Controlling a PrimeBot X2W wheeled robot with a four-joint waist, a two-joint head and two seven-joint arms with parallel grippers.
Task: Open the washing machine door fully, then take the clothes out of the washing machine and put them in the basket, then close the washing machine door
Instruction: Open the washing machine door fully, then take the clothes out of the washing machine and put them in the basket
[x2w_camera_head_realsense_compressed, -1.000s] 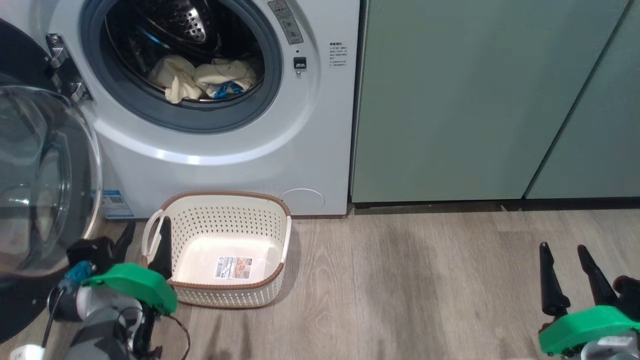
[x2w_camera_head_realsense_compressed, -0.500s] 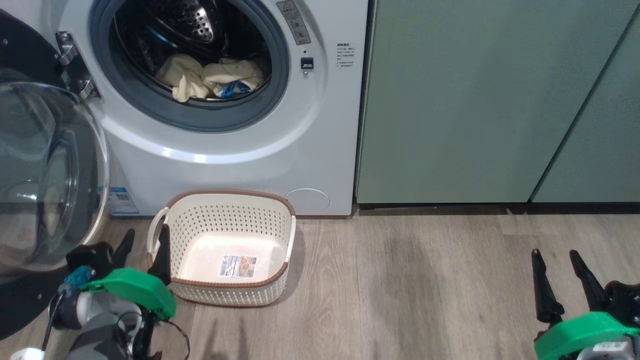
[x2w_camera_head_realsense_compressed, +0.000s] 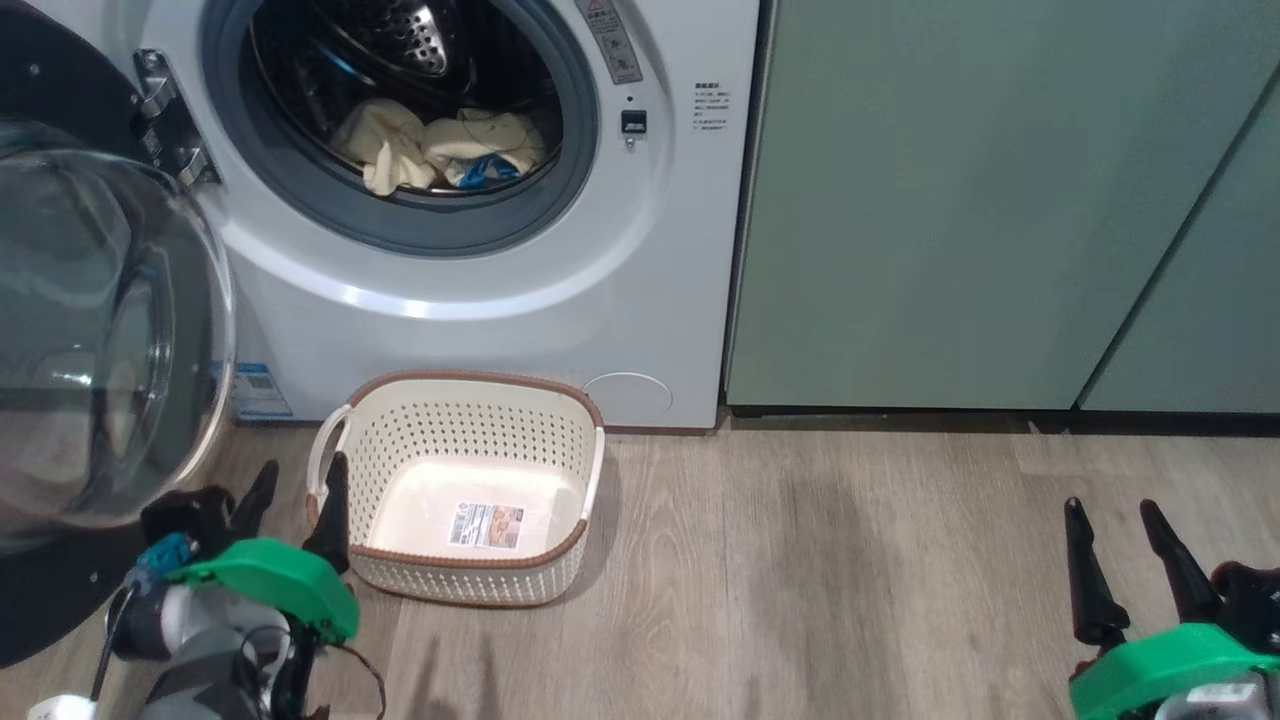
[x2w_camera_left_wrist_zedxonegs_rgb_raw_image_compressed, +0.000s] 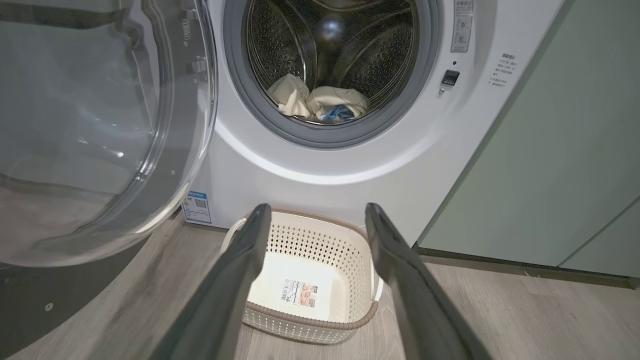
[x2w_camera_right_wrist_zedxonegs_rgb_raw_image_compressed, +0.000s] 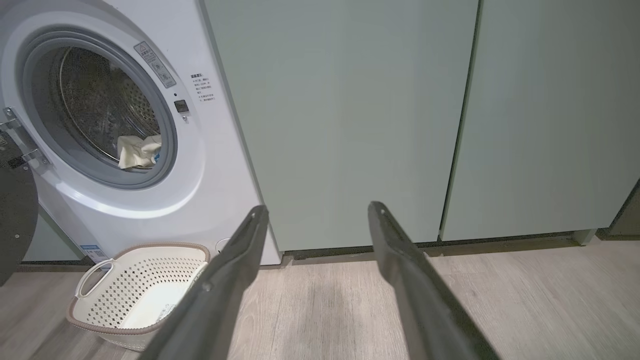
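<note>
The white washing machine (x2w_camera_head_realsense_compressed: 640, 300) (x2w_camera_left_wrist_zedxonegs_rgb_raw_image_compressed: 400, 165) (x2w_camera_right_wrist_zedxonegs_rgb_raw_image_compressed: 210, 165) stands at the upper left, its door (x2w_camera_head_realsense_compressed: 90, 330) (x2w_camera_left_wrist_zedxonegs_rgb_raw_image_compressed: 90, 125) swung wide open to the left. Cream-yellow clothes (x2w_camera_head_realsense_compressed: 440, 150) (x2w_camera_left_wrist_zedxonegs_rgb_raw_image_compressed: 320, 100) (x2w_camera_right_wrist_zedxonegs_rgb_raw_image_compressed: 137, 150) with a blue patch lie in the steel drum. The cream basket (x2w_camera_head_realsense_compressed: 470, 490) (x2w_camera_left_wrist_zedxonegs_rgb_raw_image_compressed: 310, 280) (x2w_camera_right_wrist_zedxonegs_rgb_raw_image_compressed: 135, 295) sits on the floor in front of the machine, holding nothing but its label sticker. My left gripper (x2w_camera_head_realsense_compressed: 300, 480) (x2w_camera_left_wrist_zedxonegs_rgb_raw_image_compressed: 316, 212) hovers open by the basket's left handle. At the lower right of the head view my right gripper (x2w_camera_head_realsense_compressed: 1110, 512) (x2w_camera_right_wrist_zedxonegs_rgb_raw_image_compressed: 316, 210) is open above the floor.
Sage-green cabinet fronts (x2w_camera_head_realsense_compressed: 950, 200) (x2w_camera_right_wrist_zedxonegs_rgb_raw_image_compressed: 400, 125) run to the right of the machine. Grey wood floor (x2w_camera_head_realsense_compressed: 820, 580) stretches between the basket and my right gripper. The open door reaches out over the floor at the left.
The machine and basket have shifted right and slightly up in the head picture, so the camera has moved. Both grippers stay open. The clothes and the basket lie as before.
</note>
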